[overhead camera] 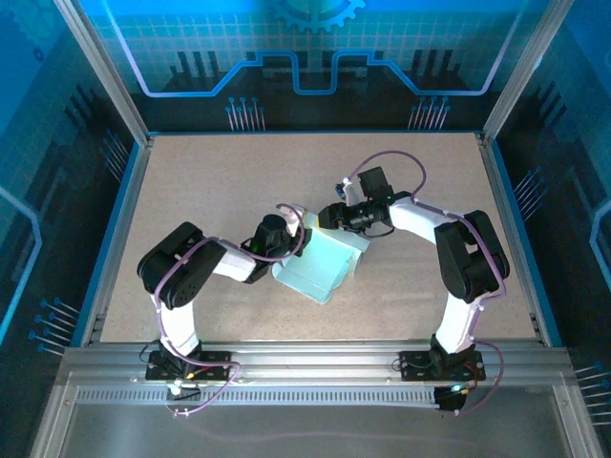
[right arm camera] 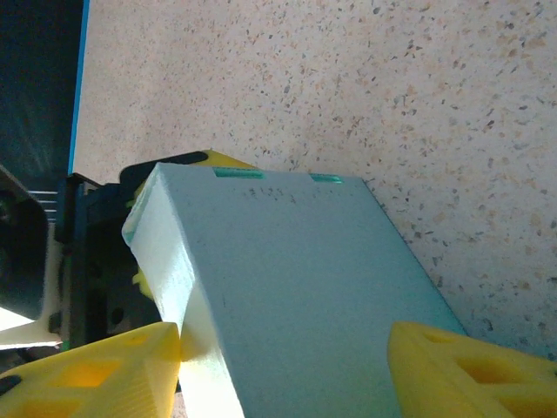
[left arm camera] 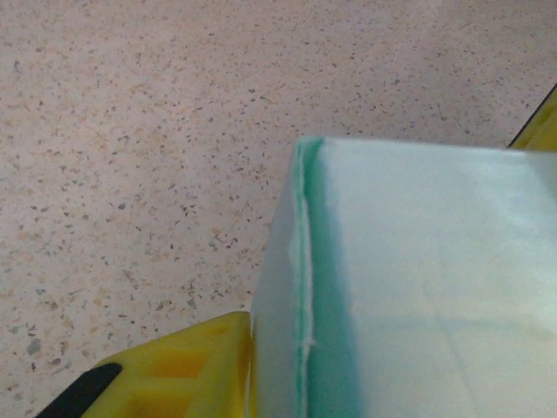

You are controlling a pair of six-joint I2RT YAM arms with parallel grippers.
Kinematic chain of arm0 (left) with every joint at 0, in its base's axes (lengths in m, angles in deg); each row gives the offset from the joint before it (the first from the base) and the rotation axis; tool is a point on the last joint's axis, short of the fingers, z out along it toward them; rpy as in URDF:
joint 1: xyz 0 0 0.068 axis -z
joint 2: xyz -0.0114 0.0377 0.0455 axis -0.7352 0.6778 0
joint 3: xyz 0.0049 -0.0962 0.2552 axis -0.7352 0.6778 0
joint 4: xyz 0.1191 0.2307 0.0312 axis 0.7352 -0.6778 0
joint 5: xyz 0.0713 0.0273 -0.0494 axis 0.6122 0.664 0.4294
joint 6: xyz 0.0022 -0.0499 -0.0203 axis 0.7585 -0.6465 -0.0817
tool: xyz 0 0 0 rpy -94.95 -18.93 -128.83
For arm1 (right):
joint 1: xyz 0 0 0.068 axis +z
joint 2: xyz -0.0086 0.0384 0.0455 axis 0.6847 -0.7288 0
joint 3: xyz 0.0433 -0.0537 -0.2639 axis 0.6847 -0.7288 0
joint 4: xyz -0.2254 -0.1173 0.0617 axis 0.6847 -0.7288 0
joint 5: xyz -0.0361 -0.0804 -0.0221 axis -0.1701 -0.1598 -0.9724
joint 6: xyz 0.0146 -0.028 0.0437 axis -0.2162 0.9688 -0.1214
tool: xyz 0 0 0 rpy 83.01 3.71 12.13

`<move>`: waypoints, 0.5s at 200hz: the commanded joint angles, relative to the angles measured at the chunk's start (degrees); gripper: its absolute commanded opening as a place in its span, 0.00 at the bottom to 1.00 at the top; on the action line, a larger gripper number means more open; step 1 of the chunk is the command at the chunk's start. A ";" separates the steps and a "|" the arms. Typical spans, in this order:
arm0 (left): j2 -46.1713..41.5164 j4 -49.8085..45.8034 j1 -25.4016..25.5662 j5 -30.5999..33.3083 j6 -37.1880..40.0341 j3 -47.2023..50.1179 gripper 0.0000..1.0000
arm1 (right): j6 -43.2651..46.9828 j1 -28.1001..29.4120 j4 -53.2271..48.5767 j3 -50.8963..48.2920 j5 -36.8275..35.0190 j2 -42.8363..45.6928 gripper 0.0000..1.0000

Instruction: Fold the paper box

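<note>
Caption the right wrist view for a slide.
The right gripper straddles the pale-blue paper box, yellow fingers on either side, against the speckled table.

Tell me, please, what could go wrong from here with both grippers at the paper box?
The right gripper spans the paper box across its width; squeezing harder could crush it. The left gripper sits at a corner seam, which might split if the box is pulled sideways.
</note>
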 commanded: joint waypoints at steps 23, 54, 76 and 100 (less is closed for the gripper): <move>2.71 2.53 -0.15 -0.59 -0.64 -0.38 0.11 | 0.21 1.18 -1.30 0.06 -0.93 -2.11 0.64; 2.93 2.09 -0.17 -0.67 0.82 -0.36 0.00 | 1.09 1.95 -2.13 0.23 -1.44 -1.01 0.64; 2.23 2.83 -0.23 -1.15 2.17 0.57 0.00 | 0.88 2.26 -1.93 0.19 -1.62 -0.18 0.64; 1.57 5.59 -0.52 0.37 1.53 1.92 0.16 | 0.55 2.27 -2.03 0.41 -1.57 -0.51 0.64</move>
